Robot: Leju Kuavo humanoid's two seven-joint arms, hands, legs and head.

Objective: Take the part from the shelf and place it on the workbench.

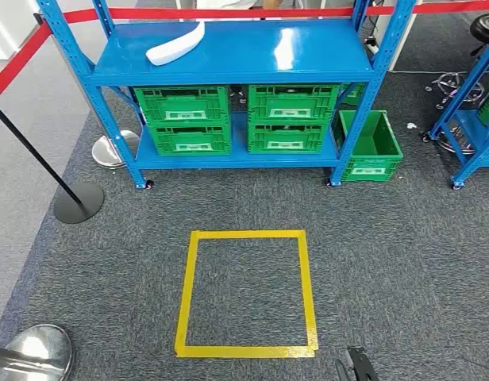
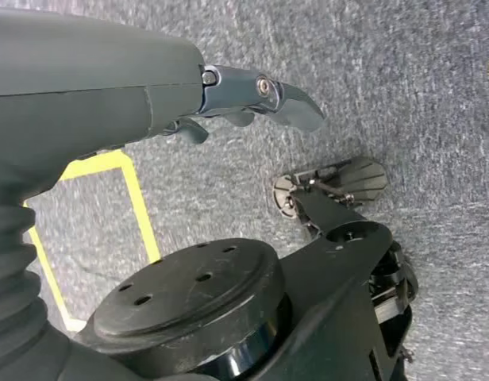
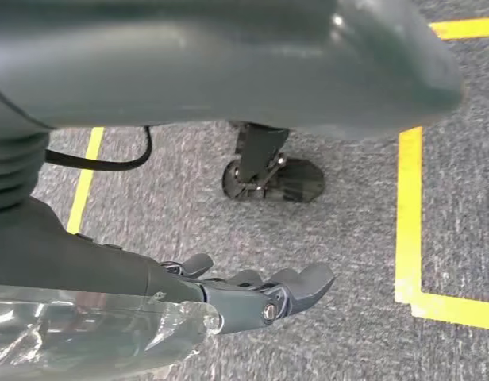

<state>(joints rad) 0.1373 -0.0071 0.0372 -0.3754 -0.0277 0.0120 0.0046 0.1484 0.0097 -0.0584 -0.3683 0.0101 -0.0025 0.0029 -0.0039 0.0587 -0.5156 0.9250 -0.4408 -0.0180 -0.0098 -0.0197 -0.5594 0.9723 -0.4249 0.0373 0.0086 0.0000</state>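
Grey carpet point(image 1: 379, 262) carries a yellow taped square point(image 1: 247, 294) at 6 o'clock of a blue shelf point(image 1: 230, 55) in the head view; the white part point(image 1: 177, 46) lies on the top deck toward 11 o'clock, above green crates point(image 1: 183, 119). It looks like a curved moulded shell, probably light, rigid and smooth; a grasp across its narrower middle seems soundest. Left wrist view: the left hand point(image 2: 254, 99) hangs over carpet, fingers loosely extended, holding nothing. Right wrist view: the right hand point(image 3: 260, 290) likewise hangs empty, fingers apart.
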